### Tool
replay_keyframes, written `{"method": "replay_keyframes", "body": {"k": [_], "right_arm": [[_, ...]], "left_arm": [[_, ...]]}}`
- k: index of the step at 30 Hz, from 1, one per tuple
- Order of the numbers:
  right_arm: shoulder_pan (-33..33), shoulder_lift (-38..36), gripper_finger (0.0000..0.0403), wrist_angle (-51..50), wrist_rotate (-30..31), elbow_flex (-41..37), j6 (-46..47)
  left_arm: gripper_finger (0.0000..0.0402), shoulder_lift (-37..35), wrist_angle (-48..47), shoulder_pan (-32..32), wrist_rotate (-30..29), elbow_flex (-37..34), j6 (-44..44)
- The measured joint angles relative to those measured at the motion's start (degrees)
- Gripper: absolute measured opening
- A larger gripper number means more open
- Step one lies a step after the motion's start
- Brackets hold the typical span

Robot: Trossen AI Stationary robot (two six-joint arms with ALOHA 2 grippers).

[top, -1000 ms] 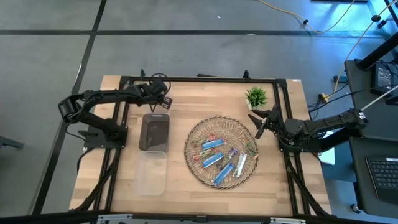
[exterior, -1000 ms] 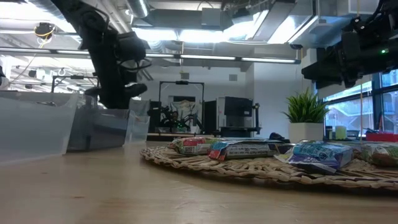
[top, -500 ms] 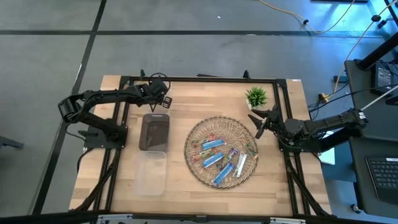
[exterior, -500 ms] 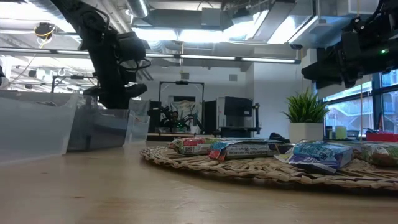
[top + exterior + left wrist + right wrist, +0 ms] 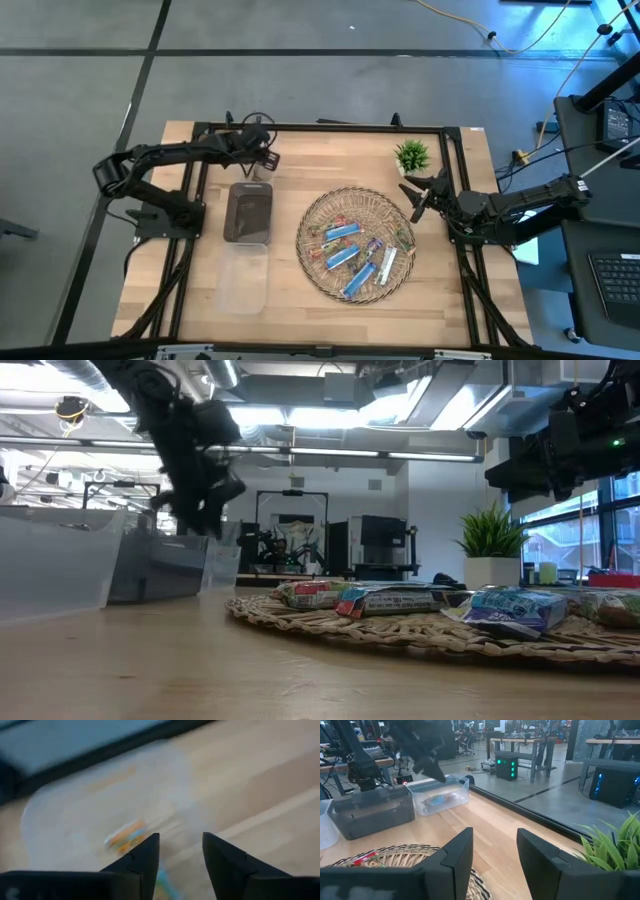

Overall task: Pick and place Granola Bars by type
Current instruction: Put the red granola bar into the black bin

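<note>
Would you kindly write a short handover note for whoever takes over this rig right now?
Left gripper: open, empty, over the small clear container at the table's far side.
Right gripper: open, empty, beside the wicker basket, near the plant.
Done: one bar lies in that container.
Left: the remaining granola bars in the basket need sorting.

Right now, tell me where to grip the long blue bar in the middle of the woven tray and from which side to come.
Probably come straight down and pinch the blue bar across its narrow width at mid-length. It lies flat and slanted on the woven tray, so its long edges are the likeliest grip faces, with the fingers turned square to its long axis. The right gripper, open beside the tray, is nearest.
</note>
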Motion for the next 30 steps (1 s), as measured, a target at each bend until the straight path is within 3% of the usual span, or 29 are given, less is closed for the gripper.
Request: {"method": "replay_keyframes", "body": {"k": [6, 11, 17, 21, 30], "right_arm": [[0.00, 0.00, 0.0155, 0.00, -0.02, 0.00, -0.04], [0.00, 0.00, 0.0155, 0.00, -0.04, 0.00, -0.04], [0.02, 0.00, 0.0155, 0.00, -0.07, 0.00, -0.07], [0.01, 0.01, 0.0155, 0.00, -0.07, 0.00, -0.26], [0.00, 0.01, 0.0155, -0.44, -0.09, -0.01, -0.28]], "left_arm": [[0.0167, -1.61, 15.12, -4.10, 12.42, 4.43, 11.32], [0.0173, -1.69, 28.12, -9.60, 18.91, 4.58, 14.54], [0.0173, -1.69, 29.28, -16.12, 19.29, 4.58, 13.07], [0.0172, 0.26, 29.53, -20.61, 21.12, 4.58, 17.23], [0.0169, 11.27, 31.68, -30.57, 16.90, 4.58, 21.45]]}}
